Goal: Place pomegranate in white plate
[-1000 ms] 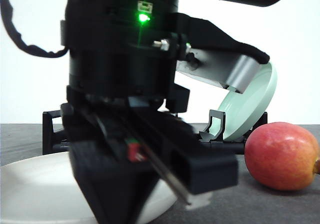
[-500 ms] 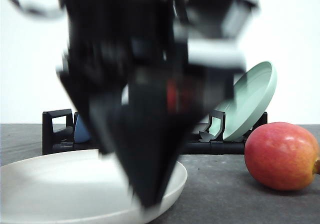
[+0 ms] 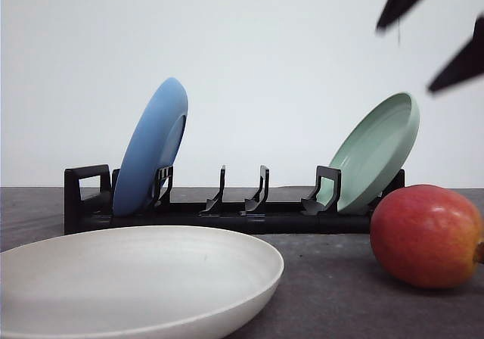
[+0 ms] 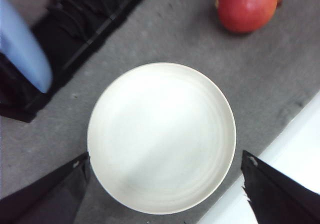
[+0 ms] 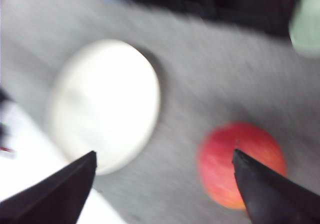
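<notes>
We see the pomegranate (image 3: 426, 237) resting on the dark grey table (image 3: 333, 293), off to the right of the white plate (image 3: 136, 278) and clear of it, with bare tabletop between them. The plate lies flat and holds nothing. Behind both stands a black dish rack (image 3: 227, 210); a blue plate (image 3: 151, 146) leans in its left end and a pale green plate (image 3: 376, 151) leans in its right end, just behind the fruit.

From the left wrist we look straight down on the white plate (image 4: 161, 136), and the left gripper (image 4: 165, 194) hangs above its near edge with its fingers (image 4: 45, 196) spread wide, nothing between them. The pomegranate (image 4: 247, 5) sits well beyond the plate there.

The right wrist picture is blurred, but we can make out the right gripper (image 5: 162, 194) with its fingers (image 5: 272, 191) wide apart and empty, above the table between the plate (image 5: 105, 104) and the pomegranate (image 5: 240, 164)
</notes>
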Available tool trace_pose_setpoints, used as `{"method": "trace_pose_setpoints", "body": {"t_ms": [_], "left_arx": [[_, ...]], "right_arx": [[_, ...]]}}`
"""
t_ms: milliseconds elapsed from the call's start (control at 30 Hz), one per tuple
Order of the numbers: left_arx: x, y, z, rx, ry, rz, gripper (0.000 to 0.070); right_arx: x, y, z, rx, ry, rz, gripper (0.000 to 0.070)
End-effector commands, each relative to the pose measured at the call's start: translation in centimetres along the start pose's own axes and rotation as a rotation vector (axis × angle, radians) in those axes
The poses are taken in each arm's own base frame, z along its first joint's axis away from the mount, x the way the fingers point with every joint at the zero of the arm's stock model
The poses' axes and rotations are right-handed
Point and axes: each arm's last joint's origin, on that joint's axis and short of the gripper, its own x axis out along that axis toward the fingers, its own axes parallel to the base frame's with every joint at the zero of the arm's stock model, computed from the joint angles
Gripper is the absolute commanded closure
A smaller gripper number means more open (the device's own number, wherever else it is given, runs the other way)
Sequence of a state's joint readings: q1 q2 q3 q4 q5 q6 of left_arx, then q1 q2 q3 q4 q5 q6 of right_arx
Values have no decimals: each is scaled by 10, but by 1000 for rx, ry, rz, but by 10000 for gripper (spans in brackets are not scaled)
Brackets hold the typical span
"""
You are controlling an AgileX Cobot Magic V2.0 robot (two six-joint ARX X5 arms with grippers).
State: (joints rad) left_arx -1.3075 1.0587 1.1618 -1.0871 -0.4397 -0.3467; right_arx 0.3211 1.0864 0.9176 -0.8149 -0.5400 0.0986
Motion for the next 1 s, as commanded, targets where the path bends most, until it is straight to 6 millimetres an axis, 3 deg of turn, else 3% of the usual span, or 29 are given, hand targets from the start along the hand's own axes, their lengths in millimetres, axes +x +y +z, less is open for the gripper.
{"method": "trace_pose_setpoints", "body": {"t_ms": [0,167,467,767,833,967], "left_arx": [[-14,5,-3,-28,-48,-21,114],[-40,30,-33,-114,-159,-66,114],[-66,70,-103,-283,-356,-163,114],[-86,92,-137,-381,-485,-244,114],[-86,94,-141,-376,-475,-240,114],[-85,94,-143,-368,-450,-230,114]], "right_arx": [[9,-2,5,4,31,-40,97],[34,-12,8,-1,123,-149,0],[69,-26,7,-28,271,-219,0],[104,-38,3,-33,397,-228,2],[110,-40,2,-30,418,-228,29],[115,-40,0,-26,442,-225,236]]}}
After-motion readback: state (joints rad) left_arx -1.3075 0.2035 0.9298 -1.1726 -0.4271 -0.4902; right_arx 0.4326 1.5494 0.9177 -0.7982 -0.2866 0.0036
